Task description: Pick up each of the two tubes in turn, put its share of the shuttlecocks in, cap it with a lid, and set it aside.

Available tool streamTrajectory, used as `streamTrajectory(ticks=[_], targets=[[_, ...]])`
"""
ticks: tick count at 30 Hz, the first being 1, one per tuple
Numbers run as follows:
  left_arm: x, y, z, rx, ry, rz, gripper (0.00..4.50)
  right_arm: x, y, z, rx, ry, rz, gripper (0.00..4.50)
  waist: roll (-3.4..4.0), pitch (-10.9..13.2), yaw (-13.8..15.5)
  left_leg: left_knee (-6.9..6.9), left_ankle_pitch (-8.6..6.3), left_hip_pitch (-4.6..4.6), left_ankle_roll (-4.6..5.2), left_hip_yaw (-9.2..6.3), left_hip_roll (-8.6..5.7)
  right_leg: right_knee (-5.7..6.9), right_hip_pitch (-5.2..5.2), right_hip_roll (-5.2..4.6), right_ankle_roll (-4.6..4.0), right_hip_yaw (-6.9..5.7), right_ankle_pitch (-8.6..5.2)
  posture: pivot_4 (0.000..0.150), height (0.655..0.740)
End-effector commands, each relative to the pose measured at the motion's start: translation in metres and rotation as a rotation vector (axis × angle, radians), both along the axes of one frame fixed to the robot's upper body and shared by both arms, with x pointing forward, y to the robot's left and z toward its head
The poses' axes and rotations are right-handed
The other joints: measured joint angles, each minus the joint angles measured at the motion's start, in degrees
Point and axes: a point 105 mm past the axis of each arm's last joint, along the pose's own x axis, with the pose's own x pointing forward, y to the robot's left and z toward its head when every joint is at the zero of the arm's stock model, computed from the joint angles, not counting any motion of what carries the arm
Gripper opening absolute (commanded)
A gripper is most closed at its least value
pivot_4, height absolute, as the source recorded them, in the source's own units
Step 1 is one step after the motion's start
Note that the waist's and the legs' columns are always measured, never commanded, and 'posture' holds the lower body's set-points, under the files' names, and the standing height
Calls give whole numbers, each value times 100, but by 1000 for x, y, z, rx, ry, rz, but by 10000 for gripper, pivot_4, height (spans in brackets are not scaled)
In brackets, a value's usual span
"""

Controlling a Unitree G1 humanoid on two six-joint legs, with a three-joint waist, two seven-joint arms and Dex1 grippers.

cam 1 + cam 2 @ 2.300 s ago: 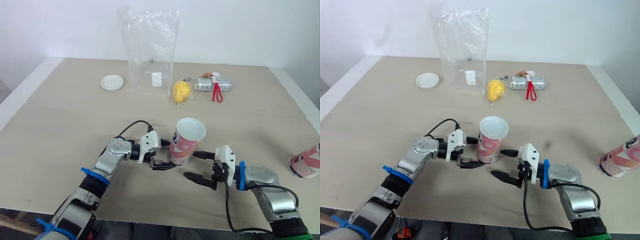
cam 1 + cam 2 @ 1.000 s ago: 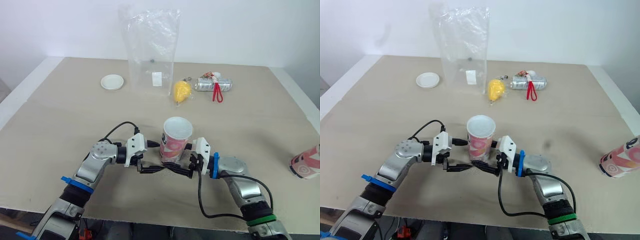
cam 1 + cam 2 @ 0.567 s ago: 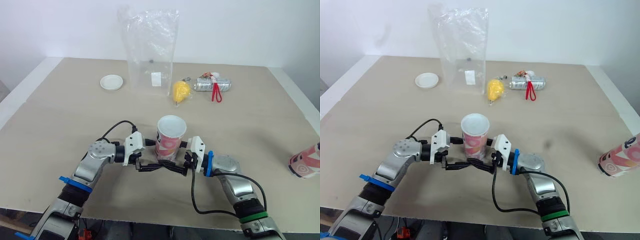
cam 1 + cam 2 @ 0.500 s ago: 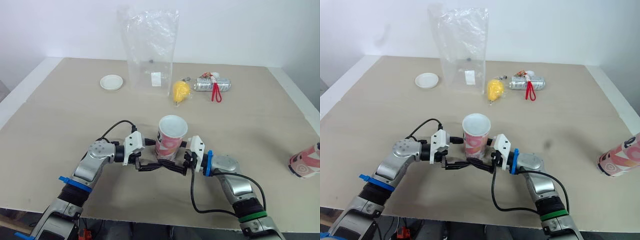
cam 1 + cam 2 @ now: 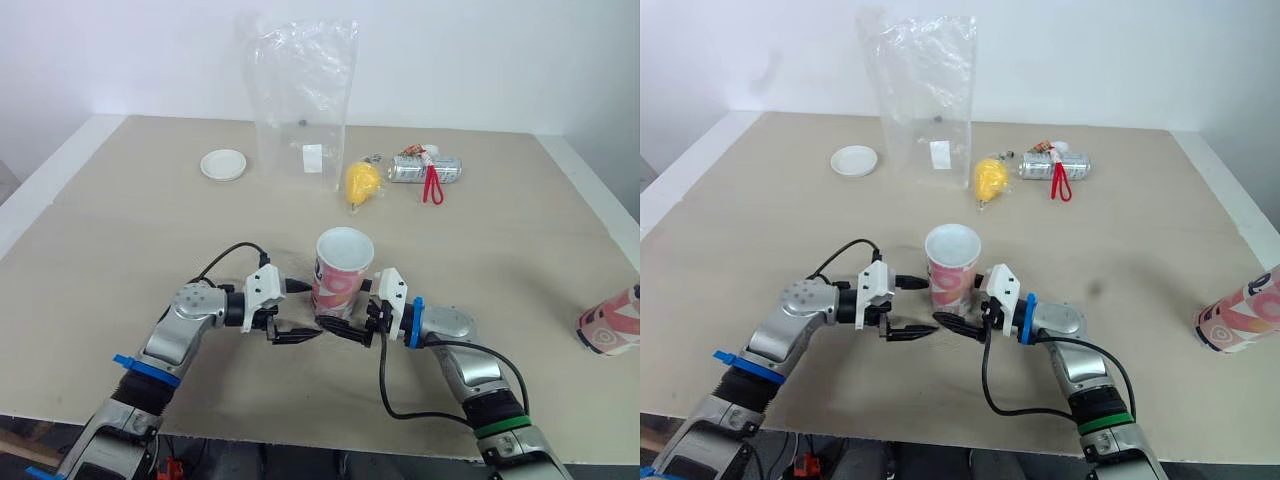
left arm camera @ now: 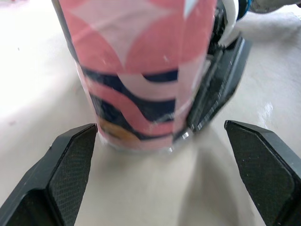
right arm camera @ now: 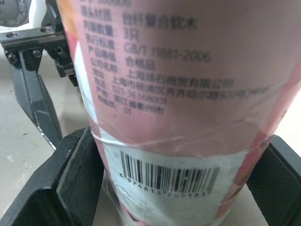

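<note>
Nearest, left gripper (image 5: 300,328): fingers (image 6: 70,174) spread wide, holding nothing, their tips just short of the tube's foot, one tip just beside it.
Right gripper (image 5: 343,322): fingers (image 7: 70,179) closed against both sides of the tube at its base, over the barcode band; it faces the left gripper across the tube.
Tube (image 5: 340,275): pink, white and navy print, upright on the table (image 5: 150,230), mouth open, near the front edge and about midway across.
Second tube (image 5: 610,328): same print, standing upright at the table's right edge, well apart from both grippers.
Yellow object (image 5: 362,181): beyond the first tube, toward the far side; too small to tell what it is.
Silver can (image 5: 412,170): on its side, just right of the yellow object, with a red loop (image 5: 433,187) lying against it.
Clear plastic bag (image 5: 303,110): standing tall at the far side, left of the yellow object.
White lid (image 5: 223,164): flat on the table, left of the bag.
Open room: bare tabletop to the left of the left arm, and between the two tubes; the far items stand in a row well behind the grippers.
</note>
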Motion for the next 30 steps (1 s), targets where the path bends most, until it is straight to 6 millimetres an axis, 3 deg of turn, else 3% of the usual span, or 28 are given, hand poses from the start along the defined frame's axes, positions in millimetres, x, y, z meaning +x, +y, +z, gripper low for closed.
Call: streamTrajectory(ticks=[1, 16, 21, 30], targets=[[0, 9, 9, -19, -29, 6, 45000, 4, -2, 3, -6, -13, -4, 44571, 0, 0, -1, 0, 0, 0, 0, 0, 0, 0, 0, 0, 0, 0, 1, 1500, 7400], [-2, 6, 9, -30, -31, 3, 45000, 0, -1, -1, -4, 0, 6, 44571, 0, 0, 1, -1, 0, 0, 0, 0, 0, 0, 0, -1, 0, 0, 0, 1500, 7400], [-1, 3, 10, -38, -35, -1, 45000, -2, -2, -2, -3, 1, -4, 31595, 0, 0, 3, -1, 0, -1, 0, 0, 0, 0, 0, -1, 1, 0, -1, 1500, 7400], [-2, 1, 13, -54, -40, -5, 45000, -2, -6, 0, -1, -4, -28, 31595, 0, 0, 4, -1, 0, -1, 0, 0, 0, 0, 0, -1, 1, 0, -3, 1500, 7400]])
